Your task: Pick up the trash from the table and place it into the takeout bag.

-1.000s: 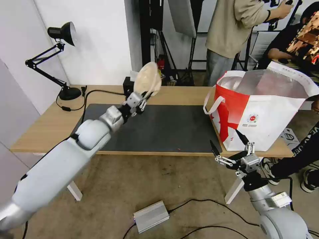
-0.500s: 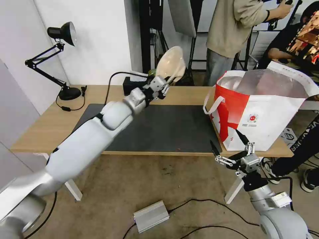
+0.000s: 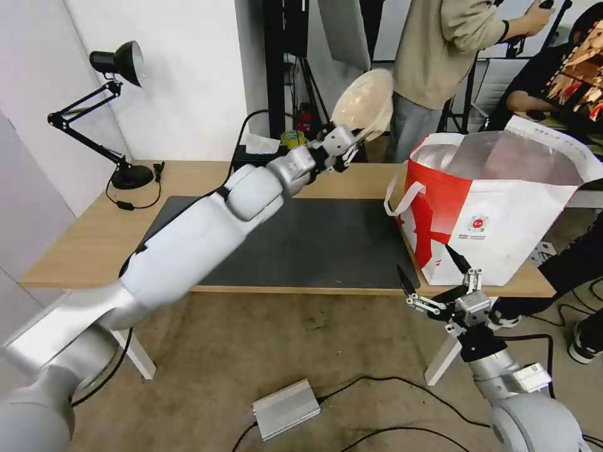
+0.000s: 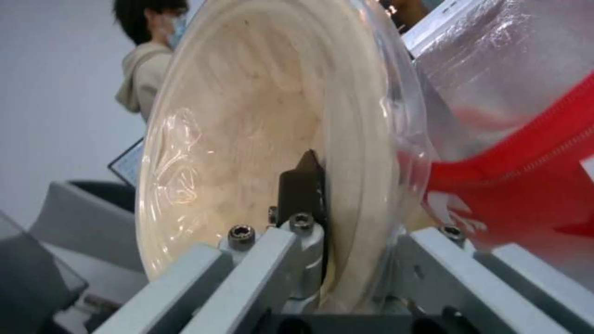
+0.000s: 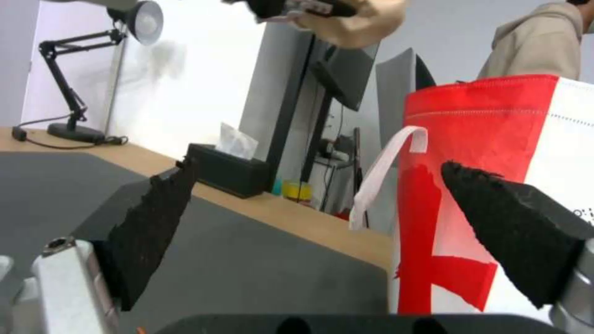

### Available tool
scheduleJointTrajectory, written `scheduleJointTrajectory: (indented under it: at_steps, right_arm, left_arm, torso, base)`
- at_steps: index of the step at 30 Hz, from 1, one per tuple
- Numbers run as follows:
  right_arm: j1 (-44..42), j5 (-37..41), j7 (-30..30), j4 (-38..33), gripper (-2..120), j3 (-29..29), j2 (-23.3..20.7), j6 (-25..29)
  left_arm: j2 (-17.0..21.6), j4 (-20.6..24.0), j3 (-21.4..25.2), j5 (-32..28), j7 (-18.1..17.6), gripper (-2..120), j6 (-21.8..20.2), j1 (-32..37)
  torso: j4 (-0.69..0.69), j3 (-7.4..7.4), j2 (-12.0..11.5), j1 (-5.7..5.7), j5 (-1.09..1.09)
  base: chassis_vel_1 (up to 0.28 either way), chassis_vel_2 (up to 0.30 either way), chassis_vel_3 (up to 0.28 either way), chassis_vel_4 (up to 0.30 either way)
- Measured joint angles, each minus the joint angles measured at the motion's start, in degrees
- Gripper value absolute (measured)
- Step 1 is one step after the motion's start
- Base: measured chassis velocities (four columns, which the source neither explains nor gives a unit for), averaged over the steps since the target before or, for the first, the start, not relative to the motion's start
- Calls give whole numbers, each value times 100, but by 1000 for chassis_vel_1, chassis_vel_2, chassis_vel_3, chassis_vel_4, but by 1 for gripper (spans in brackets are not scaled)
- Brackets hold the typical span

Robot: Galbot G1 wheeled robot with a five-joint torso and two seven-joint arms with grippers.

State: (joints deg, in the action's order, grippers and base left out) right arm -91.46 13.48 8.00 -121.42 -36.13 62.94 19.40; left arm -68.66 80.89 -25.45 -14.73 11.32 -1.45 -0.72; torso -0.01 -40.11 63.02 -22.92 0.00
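My left gripper (image 3: 350,142) is shut on the rim of the beige paper-pulp bowl (image 3: 363,95), which is held on edge, high above the back of the table (image 3: 81,242) and just left of the takeout bag (image 3: 502,213). In the left wrist view one black finger (image 4: 302,183) presses the inside of the bowl (image 4: 248,139), and the bag's foil lining (image 4: 513,65) and red rim are close beside it. My right gripper (image 3: 434,274) is held open above table height at the table's front edge, in front of the bag (image 5: 495,185).
A dark grey mat (image 3: 314,245) covers the table's middle. A black desk lamp (image 3: 116,63) stands at the back left and a black tissue box (image 5: 229,174) at the back. People stand behind the bag. A silver box (image 3: 286,408) and cables lie on the floor.
My left arm has carried the bowl to the right and higher, from above the mat's back edge to just beside the bag's open top. The right arm has not moved.
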Motion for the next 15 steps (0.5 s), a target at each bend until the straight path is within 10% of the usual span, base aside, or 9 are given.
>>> scheduleJointTrajectory:
  at_steps: [15]
  right_arm:
    - [0,0,0,0,99,0,0,0]
  left_arm:
    - [-520,-727,-495,126,227,1,134,-809]
  torso:
    - [0,0,1,0,0]
  base:
    - [0,0,0,0]
